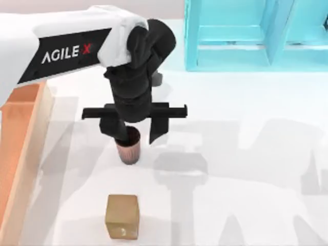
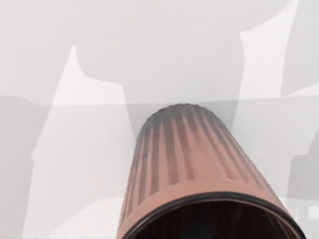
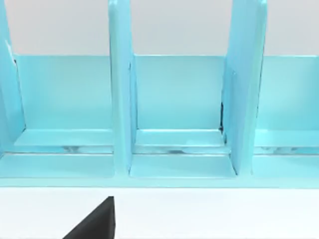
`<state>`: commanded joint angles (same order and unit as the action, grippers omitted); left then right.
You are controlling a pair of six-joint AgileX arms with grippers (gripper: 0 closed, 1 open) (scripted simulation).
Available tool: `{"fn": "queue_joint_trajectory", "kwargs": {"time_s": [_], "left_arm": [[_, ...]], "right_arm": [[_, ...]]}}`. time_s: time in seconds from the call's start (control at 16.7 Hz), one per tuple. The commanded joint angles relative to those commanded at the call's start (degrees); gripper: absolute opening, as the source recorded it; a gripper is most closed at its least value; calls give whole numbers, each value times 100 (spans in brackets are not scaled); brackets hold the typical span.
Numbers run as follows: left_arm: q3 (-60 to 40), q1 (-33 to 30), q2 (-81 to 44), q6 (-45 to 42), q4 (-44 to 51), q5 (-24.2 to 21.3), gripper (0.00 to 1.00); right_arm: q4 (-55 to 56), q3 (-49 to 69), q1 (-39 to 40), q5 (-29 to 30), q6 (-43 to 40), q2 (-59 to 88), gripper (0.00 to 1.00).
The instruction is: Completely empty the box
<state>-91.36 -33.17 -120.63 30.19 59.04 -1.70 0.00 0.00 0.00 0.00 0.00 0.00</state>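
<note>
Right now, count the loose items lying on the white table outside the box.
2: a ribbed brown cup under the left gripper at the middle, and a tan cube near the front edge. The left arm may hide others.
</note>
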Motion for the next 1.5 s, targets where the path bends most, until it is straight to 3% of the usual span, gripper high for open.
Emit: {"fn": "queue_joint_trajectory", "kwargs": {"time_s": [0.18,0.24,0.84,1.5], "left_arm": [[0,0,0,0,0,0,98],[0,0,0,0,0,0,100],[-70,-21,-15,9,90,-1,100],[-1968,-35,172,22,2152,-5,100]], "right_arm": [[0,0,0,0,0,0,100],[0,0,0,0,0,0,100],[0,0,0,0,0,0,100],[0,0,0,0,0,0,100]]}}
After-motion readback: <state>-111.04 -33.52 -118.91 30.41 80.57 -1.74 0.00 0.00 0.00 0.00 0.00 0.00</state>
